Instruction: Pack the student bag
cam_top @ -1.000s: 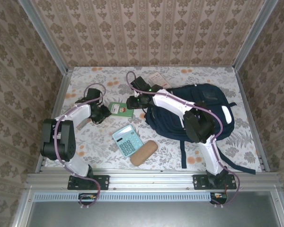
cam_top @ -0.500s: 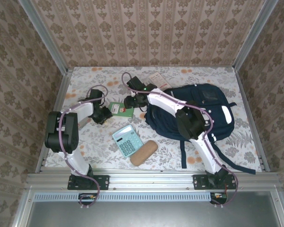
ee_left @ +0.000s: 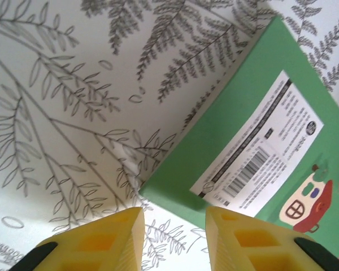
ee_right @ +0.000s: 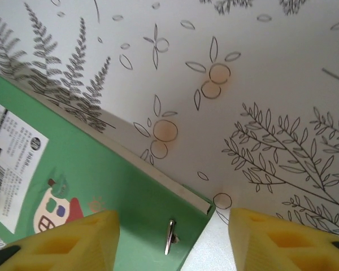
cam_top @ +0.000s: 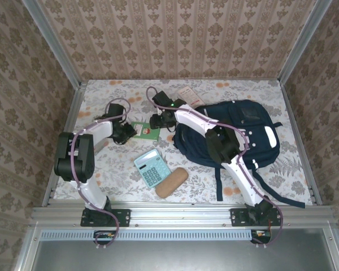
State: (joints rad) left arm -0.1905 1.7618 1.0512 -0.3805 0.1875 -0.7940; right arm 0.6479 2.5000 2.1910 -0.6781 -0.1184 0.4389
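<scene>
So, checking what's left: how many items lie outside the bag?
4: green booklet beside the student bag, calculator and tan case in front, leaflet behind; some may be hidden.

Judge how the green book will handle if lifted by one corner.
The green book looks thin and lies flat, so it is probably light but awkward to grip from above. Its cover seems smooth, maybe slippery. Held by one corner, it would likely sag.

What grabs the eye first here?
The big navy student bag lies right of centre on the flowered table. Left of it, the left pincer and right pincer flank a green booklet, both open. A teal calculator and tan case lie toward the near edge.
</scene>
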